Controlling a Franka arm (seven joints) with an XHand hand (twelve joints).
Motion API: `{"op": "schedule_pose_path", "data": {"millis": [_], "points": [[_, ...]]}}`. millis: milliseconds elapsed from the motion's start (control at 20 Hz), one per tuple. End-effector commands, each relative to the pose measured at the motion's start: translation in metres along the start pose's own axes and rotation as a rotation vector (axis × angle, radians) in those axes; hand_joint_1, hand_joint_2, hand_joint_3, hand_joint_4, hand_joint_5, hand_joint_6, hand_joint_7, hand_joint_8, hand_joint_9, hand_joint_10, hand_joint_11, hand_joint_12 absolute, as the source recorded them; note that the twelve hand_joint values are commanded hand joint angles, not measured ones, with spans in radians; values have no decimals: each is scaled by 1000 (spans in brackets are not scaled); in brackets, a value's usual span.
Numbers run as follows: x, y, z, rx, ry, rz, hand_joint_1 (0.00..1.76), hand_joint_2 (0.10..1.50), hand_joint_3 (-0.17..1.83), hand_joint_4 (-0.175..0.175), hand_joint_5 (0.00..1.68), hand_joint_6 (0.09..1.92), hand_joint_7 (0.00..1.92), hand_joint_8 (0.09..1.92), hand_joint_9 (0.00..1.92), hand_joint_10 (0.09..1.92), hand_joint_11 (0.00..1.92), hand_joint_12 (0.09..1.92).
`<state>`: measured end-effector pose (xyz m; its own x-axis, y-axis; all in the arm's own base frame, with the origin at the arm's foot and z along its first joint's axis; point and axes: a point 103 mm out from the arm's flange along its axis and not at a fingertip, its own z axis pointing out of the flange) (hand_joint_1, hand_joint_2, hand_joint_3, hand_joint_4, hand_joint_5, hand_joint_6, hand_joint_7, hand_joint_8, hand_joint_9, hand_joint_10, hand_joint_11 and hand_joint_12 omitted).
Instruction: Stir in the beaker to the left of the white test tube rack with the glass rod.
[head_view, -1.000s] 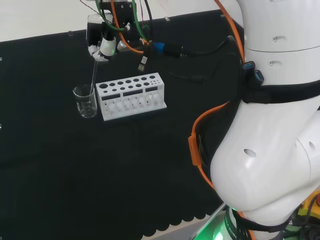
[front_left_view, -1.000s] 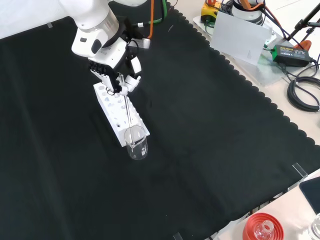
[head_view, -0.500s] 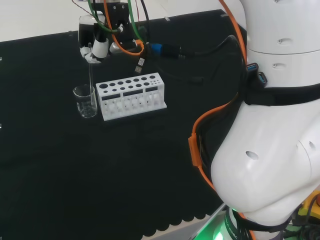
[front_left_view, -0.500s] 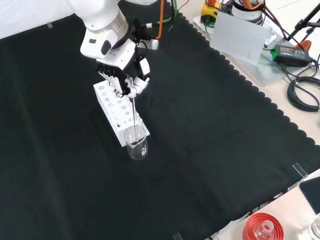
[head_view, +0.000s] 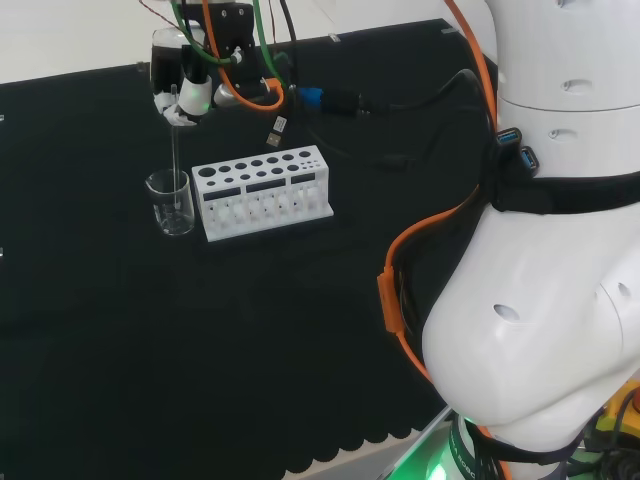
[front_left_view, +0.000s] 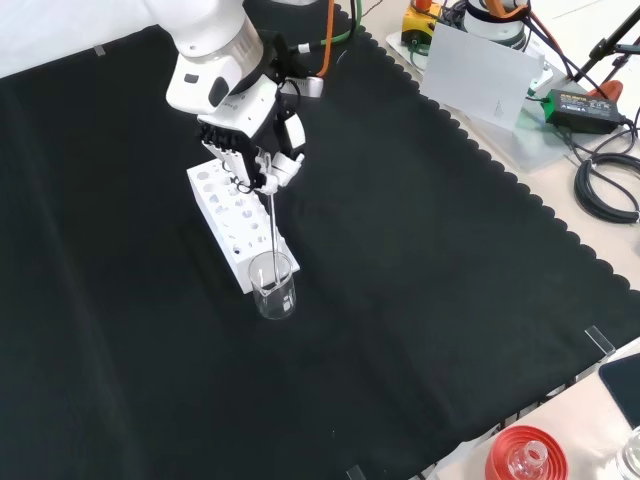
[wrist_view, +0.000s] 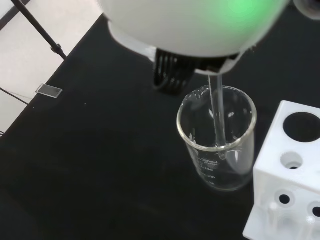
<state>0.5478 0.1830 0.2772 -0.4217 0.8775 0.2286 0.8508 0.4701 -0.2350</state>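
I see the hand (front_left_view: 252, 150) up above the rack (front_left_view: 232, 222) in the front view. Its fingers are curled round the top of the rod (front_left_view: 272, 228), so it is holding the rod. The rod hangs almost straight down from the fingers. Its low end is inside the beaker (front_left_view: 273, 285).

In the head view the beaker (head_view: 171, 201) stands just left of the rack (head_view: 262, 191), very close to its short end. The hand (head_view: 186, 93) is above the beaker there, and the rod (head_view: 174, 150) runs down from it into the glass. The big white shapes on the right are the arm (head_view: 545, 250).

In the wrist view I look down into the beaker (wrist_view: 216, 137). The rod (wrist_view: 218, 117) goes in past the rim, and its tip is low down in the glass. I cannot tell if the tip touches the bottom. A white corner of the rack (wrist_view: 285, 190) is right beside the beaker. The blurry white part of the hand (wrist_view: 190, 25) is close to the camera.

The beaker looks clear, and I cannot tell if there is any water in it. Both the beaker and the rack stand upright on the black cloth (front_left_view: 420, 300).
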Motion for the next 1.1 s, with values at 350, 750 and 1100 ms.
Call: {"op": "schedule_pose_path", "data": {"millis": [350,750,1100], "points": [[11,-2,-1,-14,-3,-3,1338,423,1056,-175,1259,746,1443,749,1910,87,1693,517],[14,-2,-2,-19,-8,4,1338,425,1053,-175,1257,746,1443,749,1910,87,1693,516],[15,0,-3,-9,-7,9,1338,426,1050,-175,1256,746,1442,749,1911,87,1693,516]]}}
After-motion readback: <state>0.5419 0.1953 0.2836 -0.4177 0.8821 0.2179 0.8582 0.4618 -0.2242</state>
